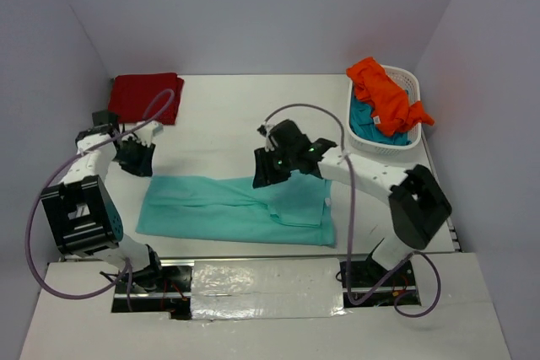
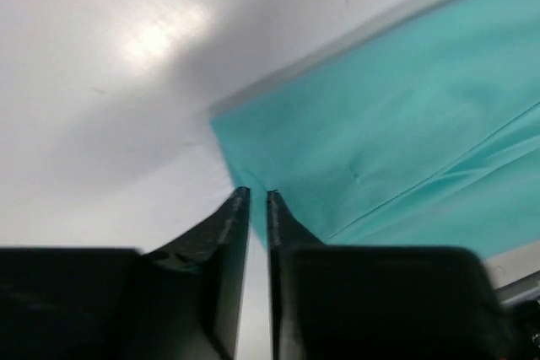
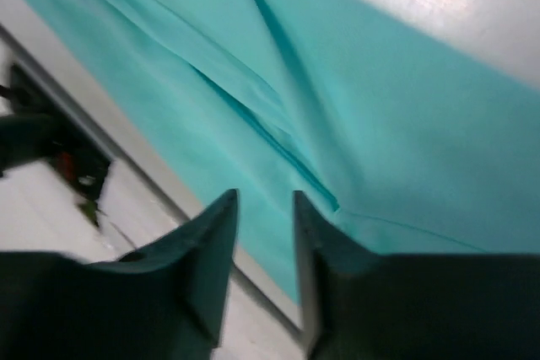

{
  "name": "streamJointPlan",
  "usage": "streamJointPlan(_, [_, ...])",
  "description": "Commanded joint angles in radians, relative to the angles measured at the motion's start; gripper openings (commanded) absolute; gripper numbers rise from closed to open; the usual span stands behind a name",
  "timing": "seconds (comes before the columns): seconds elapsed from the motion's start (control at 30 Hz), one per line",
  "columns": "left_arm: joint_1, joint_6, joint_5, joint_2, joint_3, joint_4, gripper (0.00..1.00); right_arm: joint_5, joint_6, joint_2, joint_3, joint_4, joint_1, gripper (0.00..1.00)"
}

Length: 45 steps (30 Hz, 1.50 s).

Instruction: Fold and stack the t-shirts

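**Table scene, seen from behind the two arms.** The light mint-aqua t-shirt [image 1: 211,208] lies flat on the white table [image 1: 219,115], near its front edge and between the arms. It is spread as a long band from left to right, with lengthwise creases, and a flap of cloth lies doubled over at its right end.

**Left claw** [image 1: 135,158]: it hangs at the far left corner of this shirt. In the wrist view its fingers [image 2: 232,225] stand a narrow slit apart with nothing between them, and the shirt's edge runs just beside the left-hand tip.

**Right claw** [image 1: 263,176]: it hovers over the right half of the same shirt. Its fingers [image 3: 215,242] are parted and grip nothing, and creased cloth shows below the gap.

**Other shirts:**
- The dark red t-shirt [image 1: 145,97] rests folded at the far left corner of the table, well apart from the mint one.
- At the far right stands a white mesh basket [image 1: 390,146].
- The bright orange t-shirt [image 1: 384,94] is draped over the basket's rim.
- The teal-blue t-shirt [image 1: 367,120] lies inside the basket, under the orange one.
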Motion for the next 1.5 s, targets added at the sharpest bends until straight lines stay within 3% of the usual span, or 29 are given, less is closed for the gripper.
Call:
streamJointPlan(0.0, [0.030,-0.010,0.131,-0.053,0.140,-0.089,0.31,0.041,0.001,-0.163,0.062,-0.093,-0.101,0.46])
streamJointPlan(0.1, [0.026,-0.094,0.082,-0.020,0.174,-0.022,0.47,0.150,0.019,-0.186,0.030,-0.223,-0.244,0.55])
streamJointPlan(0.27, [-0.012,-0.126,-0.043,0.066,0.102,0.079,0.60,0.264,-0.013,-0.157,-0.085,-0.276,-0.408,0.62])
streamJointPlan(0.53, [-0.033,-0.143,-0.139,0.110,0.011,0.161,0.62,0.287,-0.071,0.080,-0.057,-0.233,-0.464,0.59])
streamJointPlan(0.6, [-0.033,-0.143,-0.122,0.085,0.008,0.156,0.63,0.281,-0.082,0.145,-0.018,-0.245,-0.462,0.55])
streamJointPlan(0.67, [-0.031,-0.149,-0.120,0.077,0.032,0.133,0.63,0.276,-0.099,0.197,0.025,-0.260,-0.464,0.42])
streamJointPlan(0.7, [-0.030,-0.152,-0.122,0.079,0.045,0.123,0.63,0.275,-0.105,0.217,0.048,-0.266,-0.464,0.34])
streamJointPlan(0.73, [-0.026,-0.156,-0.122,0.079,0.069,0.113,0.64,0.272,-0.117,0.237,0.108,-0.277,-0.464,0.17])
streamJointPlan(0.8, [-0.013,-0.166,-0.104,0.079,0.098,0.081,0.64,0.267,-0.139,0.316,0.194,-0.323,-0.464,0.04])
streamJointPlan(0.83, [-0.008,-0.168,-0.093,0.079,0.127,0.072,0.65,0.270,-0.157,0.346,0.304,-0.343,-0.462,0.00])
streamJointPlan(0.97, [0.004,-0.172,-0.076,0.086,0.195,0.041,0.66,0.311,-0.185,0.557,0.629,-0.453,-0.462,0.00])
streamJointPlan(1.07, [0.004,-0.172,-0.059,0.113,0.238,0.021,0.67,0.338,-0.198,0.755,0.980,-0.543,-0.461,0.22])
streamJointPlan(1.1, [0.006,-0.175,-0.053,0.131,0.249,0.015,0.67,0.324,-0.203,0.816,1.094,-0.573,-0.461,0.41])
streamJointPlan(1.13, [0.004,-0.180,-0.053,0.140,0.265,0.014,0.67,0.316,-0.208,0.932,1.326,-0.605,-0.461,0.49])
streamJointPlan(1.2, [0.003,-0.186,-0.048,0.169,0.285,0.011,0.67,0.285,-0.209,1.010,1.555,-0.654,-0.459,0.71])
streamJointPlan(1.23, [0.001,-0.189,-0.045,0.175,0.290,0.006,0.67,0.284,-0.208,0.992,1.544,-0.606,-0.461,0.80])
streamJointPlan(1.27, [0.003,-0.189,-0.042,0.188,0.296,0.003,0.67,0.285,-0.202,0.949,1.496,-0.557,-0.462,0.99])
streamJointPlan(1.37, [-0.002,-0.192,-0.022,0.195,0.296,-0.003,0.67,0.313,-0.179,0.704,1.139,-0.379,-0.467,1.00])
streamJointPlan(1.47, [-0.010,-0.200,-0.008,0.185,0.283,0.010,0.67,0.406,-0.147,0.482,0.997,-0.372,-0.467,1.00])
